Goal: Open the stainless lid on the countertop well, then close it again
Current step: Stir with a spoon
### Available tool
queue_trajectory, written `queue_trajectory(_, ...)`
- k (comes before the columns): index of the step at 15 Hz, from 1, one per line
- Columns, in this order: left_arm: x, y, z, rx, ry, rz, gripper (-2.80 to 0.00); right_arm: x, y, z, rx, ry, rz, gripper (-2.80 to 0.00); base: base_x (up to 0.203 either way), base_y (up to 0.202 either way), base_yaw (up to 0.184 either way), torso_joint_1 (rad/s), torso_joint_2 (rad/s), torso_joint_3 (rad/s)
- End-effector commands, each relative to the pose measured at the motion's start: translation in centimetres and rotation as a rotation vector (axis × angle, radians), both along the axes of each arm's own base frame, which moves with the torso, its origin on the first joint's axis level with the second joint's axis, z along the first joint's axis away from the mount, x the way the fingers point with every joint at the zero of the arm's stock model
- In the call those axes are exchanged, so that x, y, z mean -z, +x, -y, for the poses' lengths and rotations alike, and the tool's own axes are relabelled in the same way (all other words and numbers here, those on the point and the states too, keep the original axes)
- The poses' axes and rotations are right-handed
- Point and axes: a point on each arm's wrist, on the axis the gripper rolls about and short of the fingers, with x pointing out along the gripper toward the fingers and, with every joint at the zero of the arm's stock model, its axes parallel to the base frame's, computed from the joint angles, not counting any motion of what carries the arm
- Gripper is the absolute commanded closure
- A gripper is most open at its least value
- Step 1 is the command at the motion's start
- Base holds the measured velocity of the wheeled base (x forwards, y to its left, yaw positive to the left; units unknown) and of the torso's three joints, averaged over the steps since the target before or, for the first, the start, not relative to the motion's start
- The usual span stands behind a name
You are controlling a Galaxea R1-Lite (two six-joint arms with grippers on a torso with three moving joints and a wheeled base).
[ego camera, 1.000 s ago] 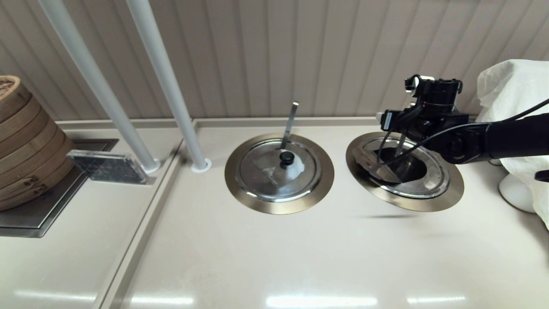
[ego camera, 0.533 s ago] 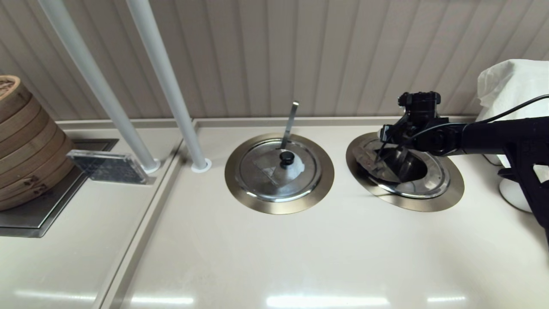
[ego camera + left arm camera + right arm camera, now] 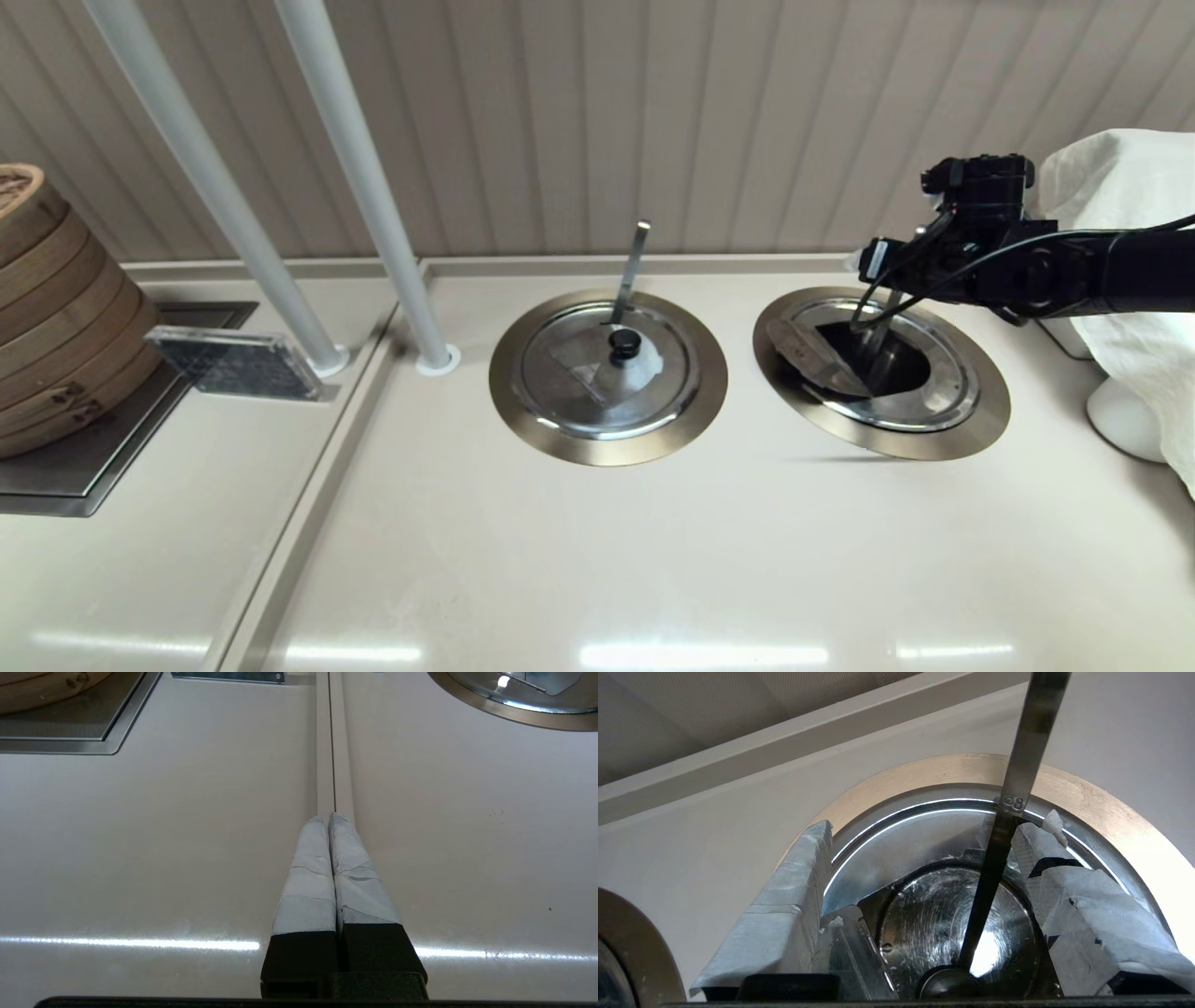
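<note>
Head view: right end effector (image 3: 878,303) hovers over the far side of the countertop well (image 3: 881,372), on the right of the bench (image 3: 597,560). The stainless lid (image 3: 938,397) sits in the ring, its wedge flap (image 3: 814,353) folded open onto the left side, dark cavity exposed. So the open step looks done; closing remains. Twin lid (image 3: 607,371) with the whitish patch sits shut in the middle, ladle handle upright. Bamboo steamer (image 3: 56,308) far left, white cloth (image 3: 1120,252) far right.

Left wrist view: left end effector (image 3: 329,826) is parked low over bare bench, taped fingers (image 3: 306,877) pressed together, nothing between them. Idle.

Right wrist view: right fingers (image 3: 784,914) spread wide, holding nothing, straddling the open cavity. The ladle handle (image 3: 1008,812) rises between them, close to the right-hand finger. Flap edge (image 3: 850,947) lies just beside the other finger.

Risks, my read:
- Ladle handle stands in the gap; a sideways sweep could knock it or jam it against a finger.
- Flap is thin and shiny; a shallow pinch on its edge may slip, and the flap would drop and slam.
- Pushing down on the lid rim could tilt the whole disc in its ring.
</note>
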Motion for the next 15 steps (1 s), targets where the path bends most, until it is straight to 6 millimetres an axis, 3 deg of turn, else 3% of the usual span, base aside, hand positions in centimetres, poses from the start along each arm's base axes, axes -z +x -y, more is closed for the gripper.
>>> queue_trajectory(1,0.0,0.0,0.0,-0.001,0.000,0.000,0.00,-1.2,-1.8,1.3,0.028,-0.001,0.008,-2.80,0.000,0.000,0.000,0.000,0.00,0.000)
queue_trajectory(4,0.0,0.0,0.0,-0.001,0.000,0.000,0.00,1.2,-0.7,3.4,0.067,0.002,-0.048,-2.80,0.000,0.000,0.000,0.000,0.00,0.000)
queue_trajectory(6,0.0,0.0,0.0,-0.001,0.000,0.000,0.00,2.8,1.0,3.7,0.068,0.004,-0.064,-2.80,0.000,0.000,0.000,0.000,0.00,0.000)
queue_trajectory(8,0.0,0.0,0.0,-0.001,0.000,0.000,0.00,3.2,3.3,3.9,0.055,0.012,-0.023,-2.80,0.000,0.000,0.000,0.000,0.00,0.000)
queue_trajectory(11,0.0,0.0,0.0,-0.001,0.000,0.000,0.00,4.9,6.1,3.6,0.016,0.024,-0.023,-2.80,0.000,0.000,0.000,0.000,0.00,0.000)
queue_trajectory(15,0.0,0.0,0.0,-0.001,0.000,0.000,0.00,6.2,6.9,2.7,-0.006,0.017,-0.034,-2.80,0.000,0.000,0.000,0.000,0.00,0.000)
